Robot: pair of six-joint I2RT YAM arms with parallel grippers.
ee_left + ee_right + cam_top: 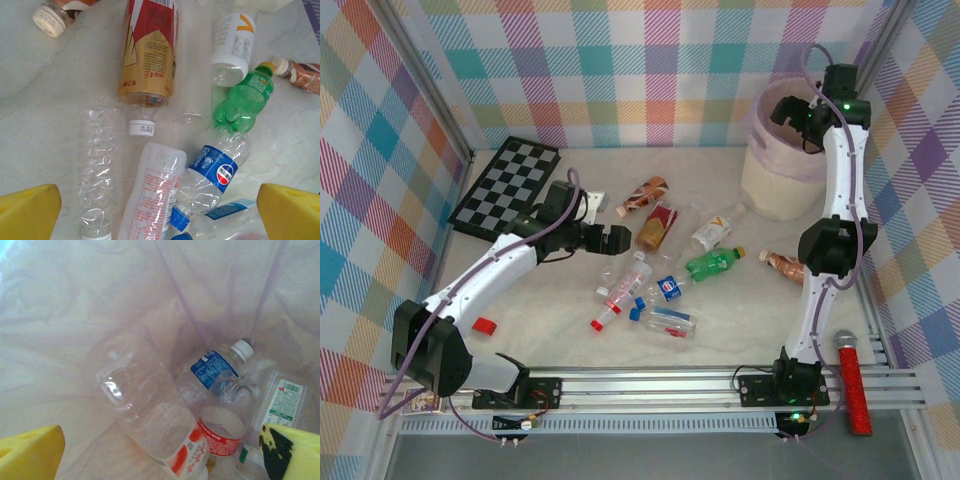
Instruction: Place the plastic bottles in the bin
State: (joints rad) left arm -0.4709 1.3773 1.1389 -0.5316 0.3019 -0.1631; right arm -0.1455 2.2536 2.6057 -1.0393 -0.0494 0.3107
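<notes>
My left fingers (27, 212), spread wide, hang over a crowded heap. A ribbed clear plastic bottle (100, 165), a red-printed clear bottle (155, 195) and a blue-labelled clear bottle (215, 170) lie close together, leaving narrow gaps. Bare white desk (560, 335) opens on the heap's near side. Under my parted right fingers (30, 452), the pale pink liner (75, 315) of the round cream bin (775, 185) walls every side, and clear bottles (150, 410) cover its floor.

Pastel plaid walls (620, 60) surround a white marbled table (740, 320). There is a black-and-white checkerboard (508, 185), a green bottle (713, 264), a cream bin (775, 195) with pink liner (765, 148), and a red stick (856, 395).
</notes>
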